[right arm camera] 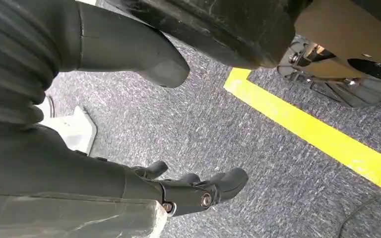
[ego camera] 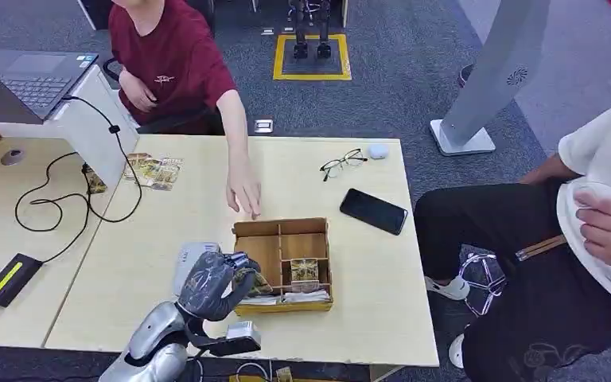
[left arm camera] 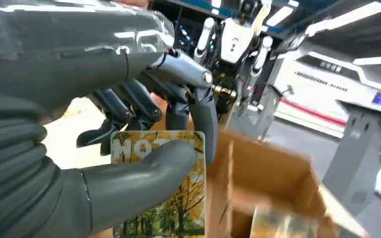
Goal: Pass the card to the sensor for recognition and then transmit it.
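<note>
Yellow-leaved and printed with trees, the card point(left arm camera: 171, 198) stands upright on its long axis, pinched between the left hand's point(ego camera: 211, 282) thumb and fingers point(left arm camera: 129, 106) over the wooden box point(ego camera: 316, 231) near the desk's point(ego camera: 382, 318) front edge, while the right hand point(right arm camera: 193, 191) hangs with nothing in it, fingers loosely apart, over grey carpet point(right arm camera: 258, 148).
</note>
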